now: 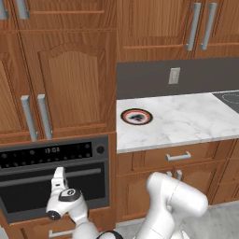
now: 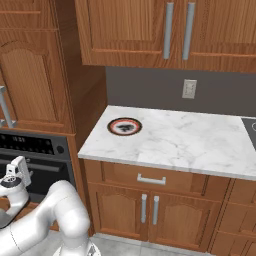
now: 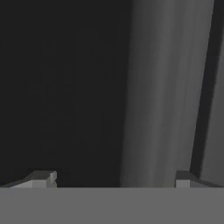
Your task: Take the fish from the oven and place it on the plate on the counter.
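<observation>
Plate on counter holds no fish; oven shut.

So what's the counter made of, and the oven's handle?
The counter looks like polished white marble: faint grey veins run through it. The oven has a bar handle that looks like brushed grey metal, smooth and dull, though painted plastic would look alike.

2 rear base views, left and right, sharing oven and counter; hand view close against oven handle.

One oven, one plate, one counter, one wall socket.
</observation>
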Motion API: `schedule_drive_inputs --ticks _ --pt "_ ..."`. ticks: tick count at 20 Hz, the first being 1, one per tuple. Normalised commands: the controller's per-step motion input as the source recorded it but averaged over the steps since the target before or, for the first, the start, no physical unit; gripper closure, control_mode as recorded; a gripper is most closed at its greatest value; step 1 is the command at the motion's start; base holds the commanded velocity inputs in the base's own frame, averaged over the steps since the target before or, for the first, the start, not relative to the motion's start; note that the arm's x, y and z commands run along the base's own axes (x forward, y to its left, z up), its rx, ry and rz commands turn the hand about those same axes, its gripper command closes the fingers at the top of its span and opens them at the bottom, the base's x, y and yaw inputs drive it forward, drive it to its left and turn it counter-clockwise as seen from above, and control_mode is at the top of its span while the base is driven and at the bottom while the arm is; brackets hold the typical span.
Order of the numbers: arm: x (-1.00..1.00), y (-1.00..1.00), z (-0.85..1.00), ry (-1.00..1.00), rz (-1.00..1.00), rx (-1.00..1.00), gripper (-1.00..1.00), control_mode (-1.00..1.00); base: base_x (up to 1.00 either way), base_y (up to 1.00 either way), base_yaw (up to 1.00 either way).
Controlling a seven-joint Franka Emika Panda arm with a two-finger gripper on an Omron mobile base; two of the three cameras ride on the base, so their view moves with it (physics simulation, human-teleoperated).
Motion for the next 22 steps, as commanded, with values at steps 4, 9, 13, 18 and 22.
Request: schedule_drive_inputs --ticks 4,9,13,18,22 --pt "0.46 0.15 -0.26 -0.01 0.00 0.00 1.00 -1.00 0.00 0.00 0.00" --pt "0.29 0.06 -0.25 -0.04 0.00 -0.01 1.00 -1.00 0.00 0.00 0.00" --pt "0.09 0.16 -0.16 -0.07 0.00 0.00 1.00 -1.00 0.00 0.00 0.00" --pt "-0.07 0.34 -0.06 -0.03 0.00 0.00 1.00 -1.00 0.00 0.00 0.00" --pt "-0.52 0.62 -0.11 0.00 0.00 0.00 1.00 -1.00 0.00 0.00 0.00"
